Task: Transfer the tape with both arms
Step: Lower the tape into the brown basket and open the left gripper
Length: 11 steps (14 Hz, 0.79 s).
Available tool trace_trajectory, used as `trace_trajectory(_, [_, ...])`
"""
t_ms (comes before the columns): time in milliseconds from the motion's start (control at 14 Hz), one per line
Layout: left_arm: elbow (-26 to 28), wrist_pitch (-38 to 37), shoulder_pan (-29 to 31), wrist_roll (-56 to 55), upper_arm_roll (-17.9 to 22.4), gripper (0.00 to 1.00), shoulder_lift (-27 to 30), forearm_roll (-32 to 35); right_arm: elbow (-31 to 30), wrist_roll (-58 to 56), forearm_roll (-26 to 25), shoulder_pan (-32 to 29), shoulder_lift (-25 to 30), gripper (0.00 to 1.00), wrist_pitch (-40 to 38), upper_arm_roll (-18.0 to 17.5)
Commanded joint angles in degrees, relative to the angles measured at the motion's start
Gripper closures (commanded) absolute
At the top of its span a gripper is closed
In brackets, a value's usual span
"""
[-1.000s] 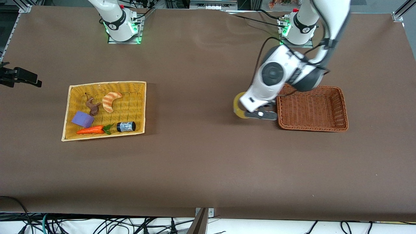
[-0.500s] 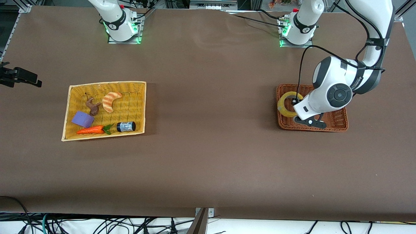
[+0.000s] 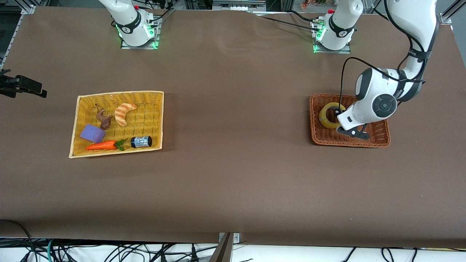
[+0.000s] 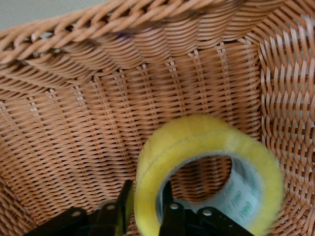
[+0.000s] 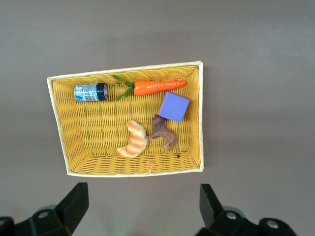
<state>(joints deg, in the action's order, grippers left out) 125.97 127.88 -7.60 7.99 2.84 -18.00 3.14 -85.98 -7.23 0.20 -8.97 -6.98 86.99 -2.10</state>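
The tape [image 3: 328, 115] is a yellowish ring with a grey core, flat side up inside the brown wicker basket [image 3: 378, 141] at the left arm's end of the table. My left gripper [image 3: 337, 118] is opening around its rim. In the left wrist view one finger is inside the ring and one outside [image 4: 145, 212], and the tape [image 4: 197, 142] is close to a corner of the basket wall [image 4: 74, 123]. I cannot tell whether it touches the basket floor. My right gripper [image 5: 142, 196] is open and empty, high over the table beside the yellow basket [image 5: 199, 123]; it is at the left edge of the front view.
The yellow basket [image 3: 160, 120] toward the right arm's end holds a croissant [image 3: 124, 112], a carrot [image 3: 101, 146], a purple block [image 3: 93, 133], a black-capped jar [image 3: 141, 141] and a brown figure [image 3: 103, 118]. My right gripper's black fingers show at the table's edge.
My left gripper carried the tape from beside the brown basket to over it, then lowered it deeper inside. The yellow basket's things have not moved.
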Motion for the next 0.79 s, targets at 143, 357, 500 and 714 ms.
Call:
trace_trajectory(143, [0.07, -0.61, -0.84, 0.8, 0.94, 0.0, 5.51, -1.73, 1.08, 0.37, 0.15, 0.27, -0.31, 0.0, -0.68, 0.26])
trace_trajectory(357, [0.15, -0.09, -0.84, 1.06, 0.86, 0.0, 9.12, -1.82, 1.08, 0.37, 0.16, 0.27, -0.31, 0.0, -0.77, 0.26])
trace_trajectory(500, [-1.95, -2.44, -0.67, 0.8, 0.42, 0.0, 16.19, -1.91, 1.08, 0.37, 0.16, 0.18, -0.31, 0.0, -0.77, 0.26])
trace_trajectory(714, [-14.56, -16.55, 1.26, -0.68, -3.52, 0.0, 17.74, -1.82, 1.08, 0.37, 0.16, 0.18, -0.31, 0.0, -0.77, 0.34])
